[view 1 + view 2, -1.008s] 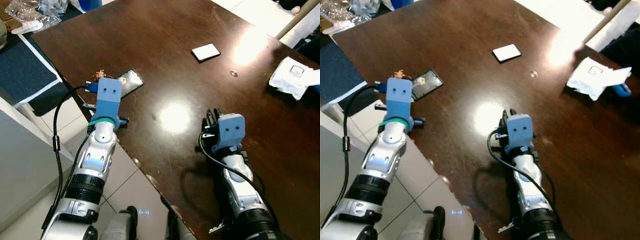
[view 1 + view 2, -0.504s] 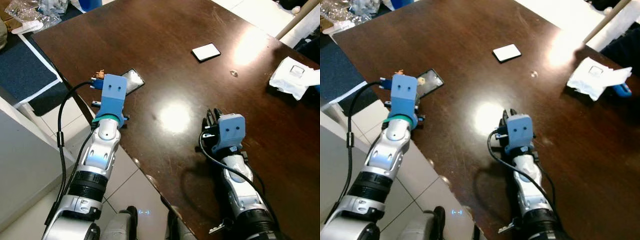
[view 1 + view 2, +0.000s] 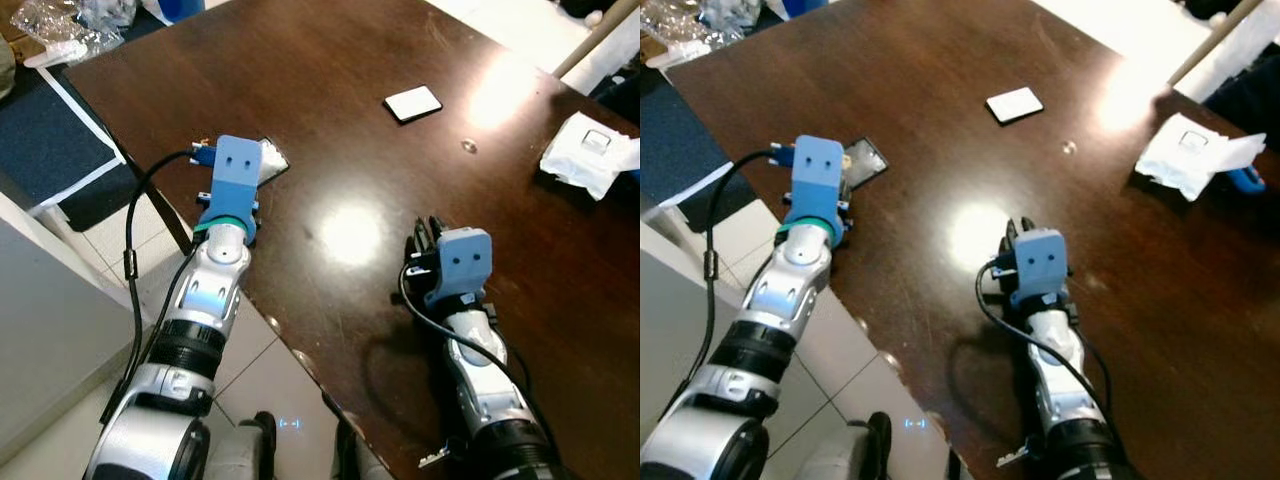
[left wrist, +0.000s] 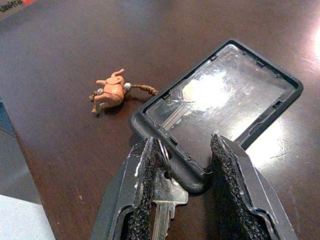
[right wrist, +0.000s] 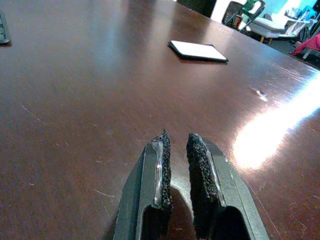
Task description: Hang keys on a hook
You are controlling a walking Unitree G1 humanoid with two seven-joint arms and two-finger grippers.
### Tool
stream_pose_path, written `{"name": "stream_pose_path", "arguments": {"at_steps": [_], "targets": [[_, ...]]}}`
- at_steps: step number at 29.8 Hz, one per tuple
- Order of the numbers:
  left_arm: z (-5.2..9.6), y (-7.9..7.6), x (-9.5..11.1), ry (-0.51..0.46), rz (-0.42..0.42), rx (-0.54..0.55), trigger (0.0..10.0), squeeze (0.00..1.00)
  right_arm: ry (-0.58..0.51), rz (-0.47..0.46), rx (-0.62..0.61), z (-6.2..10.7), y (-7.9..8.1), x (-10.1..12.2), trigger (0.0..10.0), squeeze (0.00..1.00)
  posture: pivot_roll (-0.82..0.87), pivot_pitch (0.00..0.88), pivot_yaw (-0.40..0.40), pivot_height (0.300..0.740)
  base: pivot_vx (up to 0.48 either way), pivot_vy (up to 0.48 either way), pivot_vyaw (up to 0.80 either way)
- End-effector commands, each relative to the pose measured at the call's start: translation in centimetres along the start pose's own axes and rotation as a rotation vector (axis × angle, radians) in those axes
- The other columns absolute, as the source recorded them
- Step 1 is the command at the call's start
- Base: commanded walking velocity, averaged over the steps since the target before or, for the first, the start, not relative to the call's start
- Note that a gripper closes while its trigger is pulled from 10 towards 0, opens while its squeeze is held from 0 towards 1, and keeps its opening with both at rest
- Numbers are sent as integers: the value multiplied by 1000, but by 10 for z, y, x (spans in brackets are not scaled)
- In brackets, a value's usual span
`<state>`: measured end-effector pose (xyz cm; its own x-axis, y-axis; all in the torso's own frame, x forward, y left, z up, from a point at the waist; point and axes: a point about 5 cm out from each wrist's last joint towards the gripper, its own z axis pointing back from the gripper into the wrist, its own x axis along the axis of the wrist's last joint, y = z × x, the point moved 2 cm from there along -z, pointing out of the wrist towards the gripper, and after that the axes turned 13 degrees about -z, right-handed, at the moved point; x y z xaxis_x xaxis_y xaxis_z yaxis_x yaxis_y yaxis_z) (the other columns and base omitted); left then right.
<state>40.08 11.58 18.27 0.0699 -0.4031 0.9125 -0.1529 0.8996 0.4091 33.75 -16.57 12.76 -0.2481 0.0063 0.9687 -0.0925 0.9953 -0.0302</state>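
Left wrist view: left hand [image 4: 182, 170] apparently astride key [image 4: 165, 192].
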Motion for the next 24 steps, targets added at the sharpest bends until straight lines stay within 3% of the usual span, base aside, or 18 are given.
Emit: {"name": "stream_pose_path", "arguments": {"at_steps": [1, 4, 5, 6, 8, 9, 24], "targets": [[-1, -1, -11, 38, -2, 6, 10000, 0, 192, 2, -21, 27, -3, -41, 10000, 0, -9, 276, 134, 740, 0, 0, 0], [-3, 1, -14, 49, -7, 17, 10000, 0, 192, 3, -23, 27, -4, -41, 10000, 0, -9, 276, 134, 740, 0, 0, 0], [-4, 4, -17, 62, -6, 25, 8118, 0, 193, 4, -24, 28, -4, -41, 10000, 0, -9, 276, 134, 740, 0, 0, 0], [-4, 6, -19, 68, -6, 32, 4588, 0, 193, 5, -24, 28, -5, -41, 10000, 0, -11, 275, 134, 740, 0, 0, 0], [-4, 6, -19, 68, -6, 32, 4588, 0, 193, 5, -24, 28, -5, -41, 10000, 0, -11, 275, 134, 740, 0, 0, 0], [-4, 8, -22, 76, -3, 35, 0, 0, 194, 5, -24, 28, -5, -41, 10000, 0, -8, 273, 132, 740, 0, 0, 0], [4, 19, -42, 96, 1, 61, 0, 0, 188, 5, -10, 22, -3, -39, 10000, 0, -2, 261, 116, 740, 0, 0, 0]]}}
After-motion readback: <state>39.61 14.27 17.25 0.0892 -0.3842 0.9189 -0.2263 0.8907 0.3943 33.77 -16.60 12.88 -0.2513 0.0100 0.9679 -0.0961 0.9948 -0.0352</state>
